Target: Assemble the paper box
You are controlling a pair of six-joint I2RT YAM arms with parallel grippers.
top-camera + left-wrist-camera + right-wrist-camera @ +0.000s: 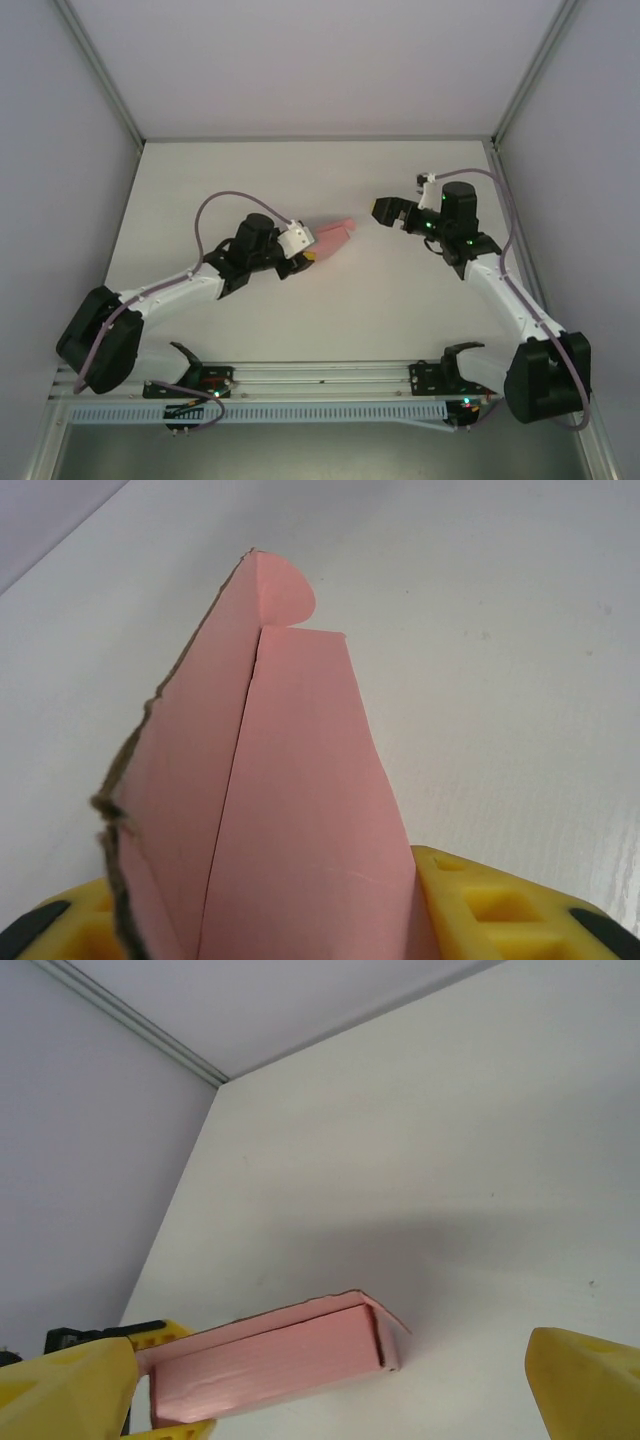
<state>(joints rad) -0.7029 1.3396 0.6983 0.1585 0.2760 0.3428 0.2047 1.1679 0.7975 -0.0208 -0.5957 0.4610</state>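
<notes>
The pink paper box (337, 234) is folded into a long three-dimensional shape and held off the table. My left gripper (310, 250) is shut on its near end. In the left wrist view the box (290, 780) rises from between the yellow fingers (480, 905), with a rounded flap at its far tip and a torn-looking left edge. My right gripper (380, 212) hovers just right of the box's free end, open, touching nothing. From the right wrist the box (270, 1360) lies between and beyond the spread fingers (585, 1380).
The white table (300, 180) is bounded by grey walls with aluminium posts at the back corners. A rail with cable chain (320, 385) runs along the near edge between the arm bases.
</notes>
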